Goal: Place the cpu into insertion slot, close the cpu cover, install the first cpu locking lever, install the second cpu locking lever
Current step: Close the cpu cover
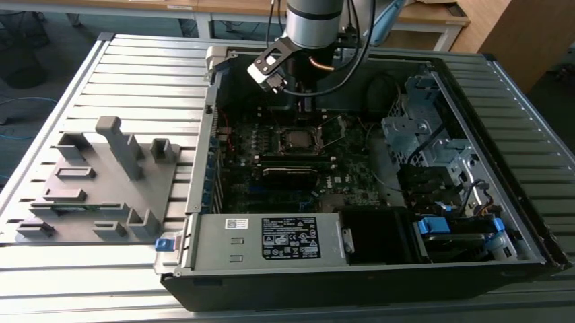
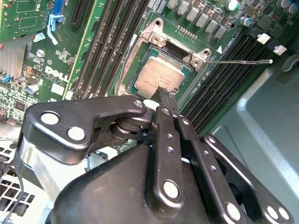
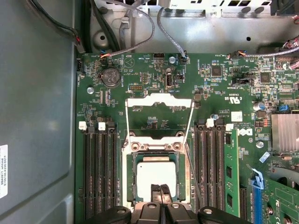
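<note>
Cpu, a flat silver-grey square chip [image 3: 156,173], is being cradled face-up in the green motherboard's socket [image 3: 154,146], the black metal gripper [image 3: 160,190] hovering above it, fingers pinched together.

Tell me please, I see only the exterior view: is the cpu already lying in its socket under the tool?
Observer: Yes. In the second wrist view the cpu sits flat in place, silver top up.
Operator: Is the cpu cover closed over it?
Observer: No. In the first wrist view the cpu cover is swung open, away from the cpu, and the motherboard shows through its open centre.
Operator: How is the tool?
Observer: The tool is shut, holding nothing, its tips over the cpu's edge.
</note>
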`<action>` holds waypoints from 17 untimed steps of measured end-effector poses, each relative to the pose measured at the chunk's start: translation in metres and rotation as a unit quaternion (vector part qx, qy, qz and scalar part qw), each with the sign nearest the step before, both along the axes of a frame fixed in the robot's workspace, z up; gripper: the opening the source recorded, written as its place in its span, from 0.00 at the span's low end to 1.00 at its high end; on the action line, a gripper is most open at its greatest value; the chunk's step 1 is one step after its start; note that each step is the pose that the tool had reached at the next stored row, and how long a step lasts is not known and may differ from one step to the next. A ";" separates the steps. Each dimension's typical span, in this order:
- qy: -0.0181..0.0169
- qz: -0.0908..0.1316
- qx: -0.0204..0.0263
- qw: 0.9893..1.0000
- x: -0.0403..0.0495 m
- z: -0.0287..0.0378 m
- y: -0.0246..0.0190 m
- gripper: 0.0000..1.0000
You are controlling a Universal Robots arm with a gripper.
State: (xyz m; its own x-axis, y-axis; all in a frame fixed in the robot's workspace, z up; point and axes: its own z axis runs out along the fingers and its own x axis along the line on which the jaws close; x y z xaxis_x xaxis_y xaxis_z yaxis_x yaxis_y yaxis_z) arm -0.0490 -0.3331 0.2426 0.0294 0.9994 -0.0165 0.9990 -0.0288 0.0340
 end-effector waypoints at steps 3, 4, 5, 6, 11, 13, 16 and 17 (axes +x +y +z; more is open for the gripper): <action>0.000 0.000 0.000 1.000 0.0001 0.0000 0.0000 0.10; 0.000 0.000 0.000 1.000 0.0001 0.0001 0.0001 0.10; 0.000 0.000 0.000 1.000 0.0001 0.0012 0.0000 0.10; 0.000 0.000 0.000 1.000 0.0001 0.0021 0.0000 0.10; 0.000 0.000 0.000 1.000 0.0001 0.0030 0.0000 0.10; 0.000 0.000 0.000 1.000 0.0001 0.0036 0.0000 0.10; 0.000 0.000 0.000 1.000 0.0001 0.0042 0.0000 0.10; 0.000 0.000 0.000 1.000 0.0001 0.0044 0.0000 0.10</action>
State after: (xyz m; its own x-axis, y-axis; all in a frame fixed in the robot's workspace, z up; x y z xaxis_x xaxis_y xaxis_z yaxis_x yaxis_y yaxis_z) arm -0.0489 -0.3331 0.2470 0.0294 0.9994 -0.0165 0.9990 -0.0288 0.0340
